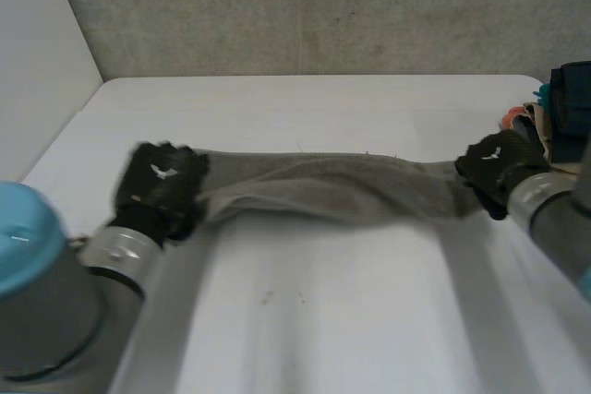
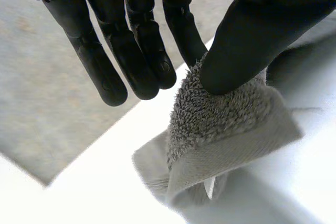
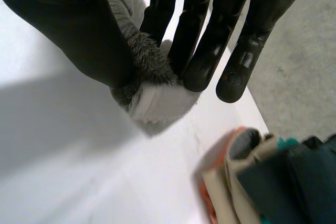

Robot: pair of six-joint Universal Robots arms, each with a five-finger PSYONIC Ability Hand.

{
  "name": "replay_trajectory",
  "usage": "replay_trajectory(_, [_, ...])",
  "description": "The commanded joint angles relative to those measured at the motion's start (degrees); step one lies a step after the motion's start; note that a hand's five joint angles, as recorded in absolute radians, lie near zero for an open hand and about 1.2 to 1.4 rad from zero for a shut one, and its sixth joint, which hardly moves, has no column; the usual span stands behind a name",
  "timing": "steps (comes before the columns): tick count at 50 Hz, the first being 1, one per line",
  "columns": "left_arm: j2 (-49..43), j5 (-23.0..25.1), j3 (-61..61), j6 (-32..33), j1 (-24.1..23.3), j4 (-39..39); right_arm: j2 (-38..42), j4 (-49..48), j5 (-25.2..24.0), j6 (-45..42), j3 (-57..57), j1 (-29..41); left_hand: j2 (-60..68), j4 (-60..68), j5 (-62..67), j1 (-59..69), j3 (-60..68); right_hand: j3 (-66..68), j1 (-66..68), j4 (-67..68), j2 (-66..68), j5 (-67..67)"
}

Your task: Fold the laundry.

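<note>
grey towel [image 1: 332, 189] is stretched in a long, bunched band across the middle of the white bench [image 1: 323, 320], from my left robot hand [image 1: 162, 186] to my right one. at the left, my left robot hand is grasping the left end of the towel. in the left wrist view my thumb [image 2: 247, 51] presses the fluffy cloth against one finger, and the other fingers [image 2: 142, 66] are straight and apart from the cloth. this end is held a little above the bench, and a hemmed edge hangs below my thumb. in the middle the towel sags slightly; i cannot tell if it touches the bench there. at the right, my right robot hand [image 1: 499, 165] is grasping the other end. in the right wrist view the cloth is pinched between my thumb [image 3: 79, 30] and my fingers [image 3: 205, 51], and a small folded tip sticks out under them. further right, near the bench's edge, lies a pile of clothes [image 1: 563, 108] in dark teal, beige and orange, just beside my right robot hand but not touching the towel.
</note>
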Motion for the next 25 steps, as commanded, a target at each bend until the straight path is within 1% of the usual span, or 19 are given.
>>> replay_trajectory(1, [13.0, 5.0, -0.2, 6.2, 7.6, -17.6, -10.3, 17.8, -0.6, -12.6, 0.4, -3.1, 11.4, 11.4, 13.9, 15.1, 12.0, 12.2, 23.7, 11.9, 12.5, 13.1])
replay_trajectory(3, [13.7, 6.7, 0.1, 6.4, 8.7, -20.5, -12.1, 20.7, -0.7, -15.3, 0.8, -3.1, 11.4, 11.4, 13.9, 15.1, 12.0, 12.2, 23.7, 11.9, 12.5, 13.1])
replay_trajectory(4, [13.9, 8.1, 0.1, 6.4, 9.6, -23.0, -12.3, 21.2, -0.8, -15.9, 0.8, -3.1, 11.4, 11.4, 13.9, 15.1, 12.0, 12.2, 23.7, 11.9, 12.5, 13.1])
replay_trajectory(6, [13.6, 9.3, -0.1, 6.5, 10.2, -24.9, -12.3, 21.7, -1.0, -16.7, 1.3, -3.1, 11.4, 11.4, 13.9, 15.1, 12.0, 12.2, 23.7, 11.9, 12.5, 13.1])
replay_trajectory(10, [9.3, 10.1, -0.2, 6.6, 10.3, -24.4, -11.4, 21.6, -1.3, -17.1, 2.9, -2.8, 11.4, 11.4, 13.9, 15.1, 12.0, 12.2, 23.7, 11.9, 12.5, 13.1])
replay_trajectory(11, [5.1, 10.0, 0.6, 6.6, 10.4, -22.4, -9.3, 21.1, -1.0, -17.2, 2.9, -2.8, 11.4, 11.4, 13.9, 15.1, 12.0, 12.2, 23.7, 11.9, 12.5, 13.1])
replay_trajectory(14, [-1.1, 9.8, 2.8, 6.7, 10.4, -18.6, -3.5, 20.0, -0.6, -17.3, 1.5, -2.5, 11.4, 11.4, 13.9, 15.1, 12.0, 12.2, 23.7, 11.9, 12.5, 13.1])
replay_trajectory(15, [-4.9, 9.5, 5.4, 6.9, 10.4, -16.0, 0.0, 18.4, -0.3, -17.2, -0.7, -2.2, 11.4, 11.4, 13.9, 15.1, 12.0, 12.2, 23.7, 11.9, 12.5, 13.1])
replay_trajectory(18, [-10.2, 8.8, 10.3, 7.4, 10.8, -12.3, 3.8, 15.9, 0.5, -16.5, -5.0, -2.2, 11.4, 11.4, 13.9, 15.1, 12.0, 12.2, 23.7, 11.9, 12.5, 13.1])
replay_trajectory(19, [-13.7, 8.2, 14.2, 7.9, 10.8, -10.1, 5.8, 14.1, 1.5, -15.8, -7.9, -2.2, 11.4, 11.4, 13.9, 15.1, 12.0, 12.2, 23.7, 11.9, 12.5, 13.1])
replay_trajectory(22, [-17.8, 6.9, 21.4, 9.2, 11.1, -7.1, 8.6, 10.4, 2.8, -14.4, -12.8, -1.7, 11.4, 11.4, 13.9, 15.1, 12.0, 12.2, 23.7, 11.9, 12.5, 13.1])
replay_trajectory(23, [-20.1, 6.3, 26.6, 10.4, 11.4, -5.1, 10.2, 7.4, 3.6, -13.3, -16.8, -1.0, 11.4, 11.4, 13.9, 15.1, 12.0, 12.2, 23.7, 11.9, 12.5, 13.1])
replay_trajectory(25, [-21.8, 5.7, 31.7, 11.8, 11.9, -2.9, 11.5, 3.9, 3.8, -12.2, -21.1, 0.0, 11.4, 11.4, 13.9, 15.1, 12.0, 12.2, 23.7, 11.9, 12.5, 13.1])
